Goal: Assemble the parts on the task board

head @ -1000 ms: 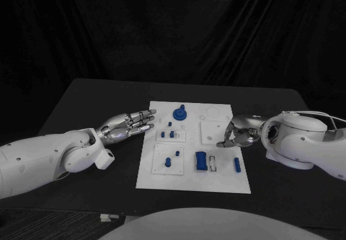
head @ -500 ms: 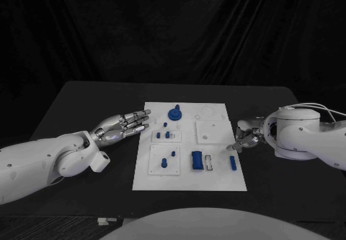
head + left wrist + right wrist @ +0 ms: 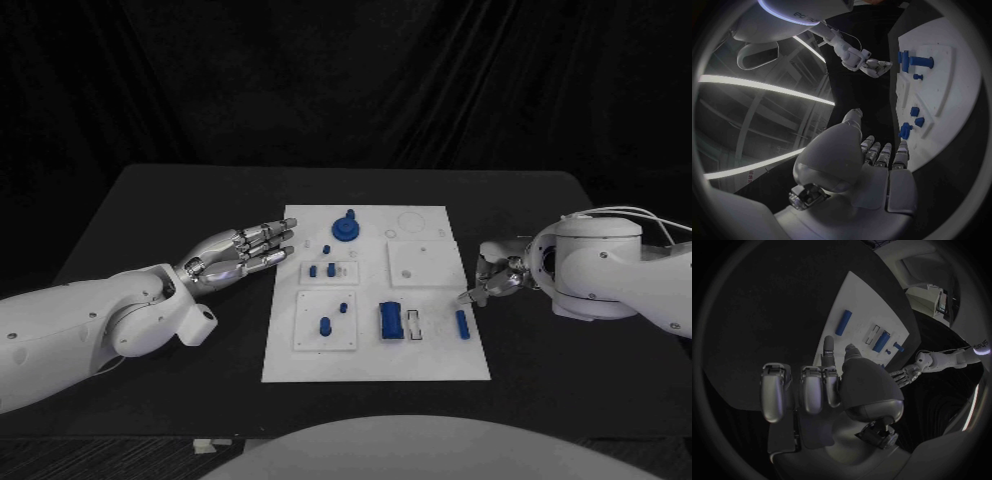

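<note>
Board (image 3: 378, 358) lies mid-table with blue parts (image 3: 391, 320) on it, left hand (image 3: 238, 252) spread and empty just off its left edge, right hand (image 3: 495, 277) loosely curled, holding nothing, at its right edge.

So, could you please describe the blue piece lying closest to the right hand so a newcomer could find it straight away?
Start at the white task board in the middle of the table and go to its edge nearest the right hand. There lies a slim blue bar, flat on the board. Unlike the wider blue block beside it, it is thin and stands alone.
</note>
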Motion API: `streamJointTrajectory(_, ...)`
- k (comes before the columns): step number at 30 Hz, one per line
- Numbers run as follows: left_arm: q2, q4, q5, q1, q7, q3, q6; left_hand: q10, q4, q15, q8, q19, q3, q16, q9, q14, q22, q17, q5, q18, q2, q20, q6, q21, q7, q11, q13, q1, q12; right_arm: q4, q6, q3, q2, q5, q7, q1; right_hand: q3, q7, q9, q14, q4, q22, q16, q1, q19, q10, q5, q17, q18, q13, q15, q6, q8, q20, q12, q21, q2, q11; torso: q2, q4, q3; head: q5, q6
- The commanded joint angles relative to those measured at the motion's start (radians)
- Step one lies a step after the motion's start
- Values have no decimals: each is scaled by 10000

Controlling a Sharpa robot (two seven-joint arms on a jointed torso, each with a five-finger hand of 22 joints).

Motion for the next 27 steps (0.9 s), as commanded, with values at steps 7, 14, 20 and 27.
streamJointTrajectory(7,31,11,55,-14,203,7,10,17,-14,-33,61,20,-16,-36,6,-4,27,-9,42,146,-75,-32,43,9,44,36,2,-3,-13,-32,-327,-3,124,184,-268,-338,35,39,-89,946,-200,2329,-21,162,655,1047,-187,2104,67,2631,84,-68,-172,37,36,-274,-147,70,-3,0,-6,-33,2)
streamJointTrajectory(14,42,1,55,-15,165,7,68,23,-19,-10,54,27,-5,-36,1,-4,38,-9,43,149,-67,-9,19,14,67,56,5,3,-11,-142,-469,-3,239,273,-271,-575,69,46,-112,936,-252,2314,-43,226,637,1047,-272,2052,77,2631,94,-61,-204,51,36,-316,-137,75,12,-1,0,-52,2)
streamJointTrajectory(20,51,-1,55,-16,140,7,100,21,-24,9,46,31,3,-36,-3,-4,43,-9,44,149,-62,11,-4,17,88,75,4,6,-11,-234,-457,-3,314,273,-283,-740,186,94,-215,920,-497,2283,-79,513,602,1047,-163,1969,99,2631,123,-165,-368,81,36,-410,-150,101,5,-3,1,-49,2)
streamJointTrajectory(27,61,0,55,-18,125,7,125,24,-29,21,42,34,8,-36,-5,-4,48,-9,46,150,-60,22,-15,20,99,83,5,10,-10,-331,-44,-4,412,-9,-316,-854,319,193,-376,890,-819,2226,-143,845,536,1047,156,1821,138,2631,176,-383,-613,126,36,-584,-200,165,-1,5,-4,-88,2)
